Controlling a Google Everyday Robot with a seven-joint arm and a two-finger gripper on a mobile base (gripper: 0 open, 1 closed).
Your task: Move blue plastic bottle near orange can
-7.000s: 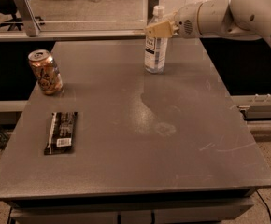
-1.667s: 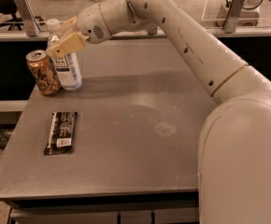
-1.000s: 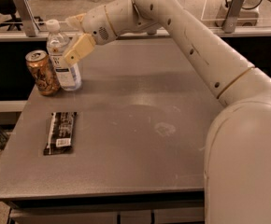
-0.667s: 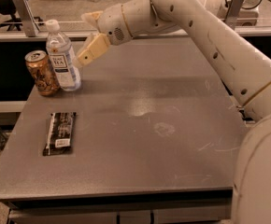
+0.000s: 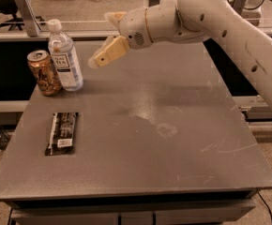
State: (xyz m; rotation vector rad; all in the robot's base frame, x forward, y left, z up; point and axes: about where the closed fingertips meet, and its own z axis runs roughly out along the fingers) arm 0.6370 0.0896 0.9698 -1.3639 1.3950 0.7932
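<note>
The blue plastic bottle (image 5: 65,55) stands upright at the table's far left, white cap on top, white label facing me. The orange can (image 5: 44,72) stands right beside it on its left, almost touching. My gripper (image 5: 102,39) hangs above the table to the right of the bottle, apart from it, open and empty, with one tan finger (image 5: 107,53) pointing down-left and the other higher up.
A flat black snack bar wrapper (image 5: 62,132) lies on the grey table (image 5: 173,153) at the left, nearer the front. My white arm (image 5: 220,22) reaches in from the upper right. A rail and posts run behind the table.
The gripper carried the bottle from the middle of the table's far edge to beside the can, let go of it, and has drawn back to the right. The bottle stays standing.
</note>
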